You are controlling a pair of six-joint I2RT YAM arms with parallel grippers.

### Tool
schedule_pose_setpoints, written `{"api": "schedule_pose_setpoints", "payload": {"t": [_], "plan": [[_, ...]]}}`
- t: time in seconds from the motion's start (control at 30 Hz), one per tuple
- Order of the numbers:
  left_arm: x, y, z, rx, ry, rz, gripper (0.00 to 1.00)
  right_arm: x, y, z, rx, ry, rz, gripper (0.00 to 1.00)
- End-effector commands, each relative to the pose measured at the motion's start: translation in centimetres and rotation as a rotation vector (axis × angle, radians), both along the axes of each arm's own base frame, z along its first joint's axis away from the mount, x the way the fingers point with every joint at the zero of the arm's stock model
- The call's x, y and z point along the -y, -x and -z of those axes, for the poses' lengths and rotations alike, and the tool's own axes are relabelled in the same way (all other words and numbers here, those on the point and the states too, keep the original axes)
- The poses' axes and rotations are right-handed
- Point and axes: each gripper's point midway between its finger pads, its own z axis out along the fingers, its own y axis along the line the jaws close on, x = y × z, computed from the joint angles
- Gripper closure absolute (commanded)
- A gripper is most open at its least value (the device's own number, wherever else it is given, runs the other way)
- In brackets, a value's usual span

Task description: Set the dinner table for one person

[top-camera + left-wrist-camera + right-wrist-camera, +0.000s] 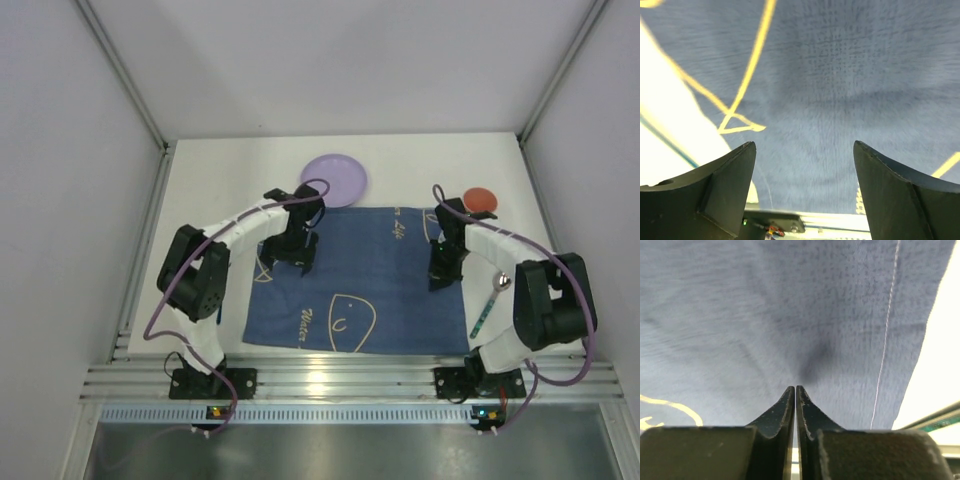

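1. Fingers (730, 175) of the left gripper (805, 145) are held wide apart over the blue cloth (840, 90).
2. Fingers (782, 410) of the right gripper (795, 387) are pressed shut, with their tips close to the cloth near its right edge.
3. The table (230, 170) is spread under the cloth and both grippers. Its bare white top is seen left of the left fingers and right of the right fingers.
4. A purple plate (335, 180), a red bowl (479, 198) and a spoon (490, 305) are seen by the cloth's edges.

White table (222, 180); blue cloth (370, 270) (yellow line drawings); lilac plate (334, 180)
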Motion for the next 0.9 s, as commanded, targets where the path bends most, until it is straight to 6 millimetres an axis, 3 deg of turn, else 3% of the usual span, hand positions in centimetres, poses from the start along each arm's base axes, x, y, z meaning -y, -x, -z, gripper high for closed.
{"api": "schedule_pose_setpoints", "payload": {"t": [0.0, 0.1, 0.17, 0.23, 0.33, 0.37, 0.43, 0.47, 0.53, 0.57, 0.6, 0.63, 0.67, 0.7, 0.73, 0.87], "plan": [[-0.5, -0.3, -6.0, 0.068, 0.015, -0.036, 0.16, -0.4, -2.8, -5.0, 0.139, -0.041, -0.017, 0.90], [0.8, -2.1, -10.4, 0.176, 0.093, -0.056, 0.14, -1.1, -3.8, -7.9, 0.199, -0.074, -0.038, 0.79], [1.4, -3.3, -11.7, 0.229, 0.129, -0.066, 0.08, -1.5, -4.4, -9.6, 0.238, -0.099, -0.052, 0.73], [2.6, -6.0, -12.5, 0.313, 0.200, -0.069, 0.02, -1.8, -4.8, -10.6, 0.261, -0.113, -0.060, 0.65], [3.3, -10.3, -12.4, 0.374, 0.296, -0.113, 0.02, -2.2, -4.8, -11.4, 0.273, -0.136, -0.081, 0.56], [2.6, -12.0, -11.1, 0.360, 0.305, -0.153, 0.02, -2.2, -4.6, -11.5, 0.269, -0.137, -0.089, 0.55], [2.8, -15.0, -11.2, 0.390, 0.369, -0.183, 0.02, -2.1, -4.5, -11.6, 0.267, -0.134, -0.091, 0.54], [2.0, -16.6, -9.6, 0.371, 0.367, -0.217, 0.02, -2.0, -4.3, -11.6, 0.269, -0.132, -0.094, 0.54], [2.5, -19.2, -10.1, 0.398, 0.440, -0.218, 0.02, -1.9, -3.9, -11.6, 0.265, -0.129, -0.093, 0.53], [2.1, -20.4, -8.5, 0.377, 0.444, -0.227, 0.03, -1.8, -3.7, -11.6, 0.268, -0.127, -0.089, 0.53], [2.7, -21.7, -9.3, 0.402, 0.477, -0.207, 0.04, -1.8, -3.6, -11.7, 0.270, -0.129, -0.085, 0.53], [2.8, -22.5, -7.7, 0.386, 0.464, -0.185, 0.04, -1.7, -3.2, -11.5, 0.267, -0.125, -0.077, 0.53], [3.0, -23.2, -7.4, 0.389, 0.463, -0.175, 0.04, -1.6, -3.1, -11.4, 0.264, -0.124, -0.069, 0.53], [3.4, -24.4, -8.4, 0.419, 0.478, -0.162, 0.04, -1.6, -2.9, -11.3, 0.261, -0.123, -0.067, 0.53], [3.6, -24.9, -6.8, 0.393, 0.473, -0.164, 0.05, -1.5, -2.6, -11.0, 0.253, -0.120, -0.054, 0.53], [4.4, -26.8, -6.0, 0.407, 0.529, -0.172, 0.05, -1.4, -2.0, -10.2, 0.235, -0.118, -0.036, 0.53]]}}
